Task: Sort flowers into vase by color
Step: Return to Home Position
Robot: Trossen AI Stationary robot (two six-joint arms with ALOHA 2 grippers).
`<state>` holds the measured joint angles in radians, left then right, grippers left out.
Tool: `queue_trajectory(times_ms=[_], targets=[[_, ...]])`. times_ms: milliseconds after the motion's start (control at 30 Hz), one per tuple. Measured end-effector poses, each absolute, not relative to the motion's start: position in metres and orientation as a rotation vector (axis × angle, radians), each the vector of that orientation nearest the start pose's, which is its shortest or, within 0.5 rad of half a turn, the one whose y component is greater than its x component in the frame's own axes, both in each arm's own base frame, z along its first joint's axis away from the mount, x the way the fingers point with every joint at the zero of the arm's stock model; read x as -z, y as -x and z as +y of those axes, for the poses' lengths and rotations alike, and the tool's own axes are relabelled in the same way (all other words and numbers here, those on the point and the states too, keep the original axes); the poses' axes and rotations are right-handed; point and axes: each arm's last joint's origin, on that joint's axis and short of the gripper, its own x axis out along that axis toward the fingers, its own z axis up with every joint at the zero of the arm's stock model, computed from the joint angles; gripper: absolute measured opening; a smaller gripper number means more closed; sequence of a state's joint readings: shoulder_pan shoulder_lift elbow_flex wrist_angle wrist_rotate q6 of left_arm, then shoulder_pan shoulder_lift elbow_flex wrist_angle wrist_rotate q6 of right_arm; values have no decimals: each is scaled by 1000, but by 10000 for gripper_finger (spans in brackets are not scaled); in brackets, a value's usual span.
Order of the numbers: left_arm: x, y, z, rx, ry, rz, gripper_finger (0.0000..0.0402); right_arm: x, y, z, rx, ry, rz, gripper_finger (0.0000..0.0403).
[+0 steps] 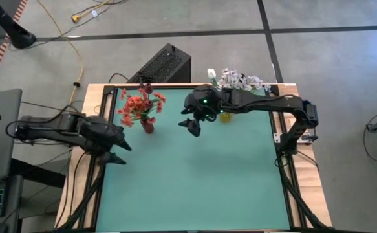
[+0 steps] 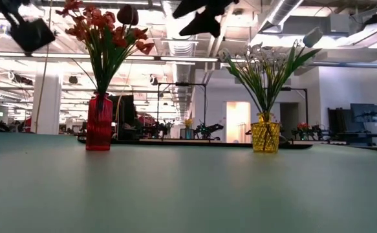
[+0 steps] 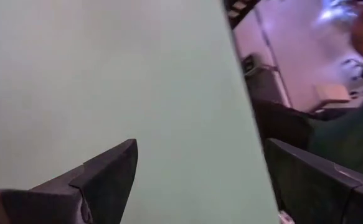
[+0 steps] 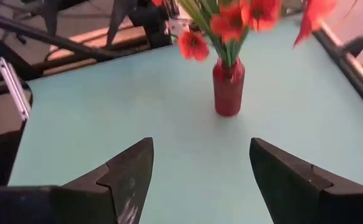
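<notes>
- Orange-red flowers (image 1: 140, 103) with dark pink buds fill the red vase (image 1: 148, 125). It stands ahead of the right jaws, apart from them, and square in the right wrist view (image 4: 228, 87).
- White flowers (image 1: 240, 81) on green stems stand in the yellow vase (image 1: 225, 117), just behind the right jaws and close under that arm's wrist.
- Both vases stand upright at the far side of the green desk (image 1: 194, 181), well apart from each other, and the right jaws hang between them.
- The right jaws are partly open with nothing between them. The low view puts them high above the desk.
- The left jaws are also parted and empty. They sit near the desk's left edge, with the red vase off to their far side and out of reach.
- No loose stem shows on the desk in any view, so the sorting itself looks finished, with warm colours in one vase and pale ones in the other.
- What seems left is housekeeping: the right arm (image 1: 266, 103) is stretched across the far edge and has yet to fold back to rest, while the left arm (image 1: 59, 126) looks close to tucked in.
</notes>
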<state>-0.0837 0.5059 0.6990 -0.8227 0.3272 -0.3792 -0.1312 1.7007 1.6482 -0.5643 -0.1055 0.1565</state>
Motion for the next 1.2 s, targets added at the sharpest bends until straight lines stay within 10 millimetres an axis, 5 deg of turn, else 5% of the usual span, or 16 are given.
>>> queue_trajectory(times_ms=[267, 467, 600, 833, 1200], targets=[[-309, -61, -16, 312, 340, 473, 336, -365, -358, -32, 174, -127, 691, 290], [-303, -35, -9, 239, 314, 334, 336, -358, -351, -25, 229, -90, 728, 290], [-295, -28, -7, 216, 311, 248, 336, -339, -327, -27, 248, -123, 714, 290], [-285, -36, -8, 221, 248, 149, 336, -309, -271, -21, 246, -187, 482, 290], [-243, -68, -13, 257, 280, 148, 336, -250, -200, -4, 183, -183, 236, 290]])
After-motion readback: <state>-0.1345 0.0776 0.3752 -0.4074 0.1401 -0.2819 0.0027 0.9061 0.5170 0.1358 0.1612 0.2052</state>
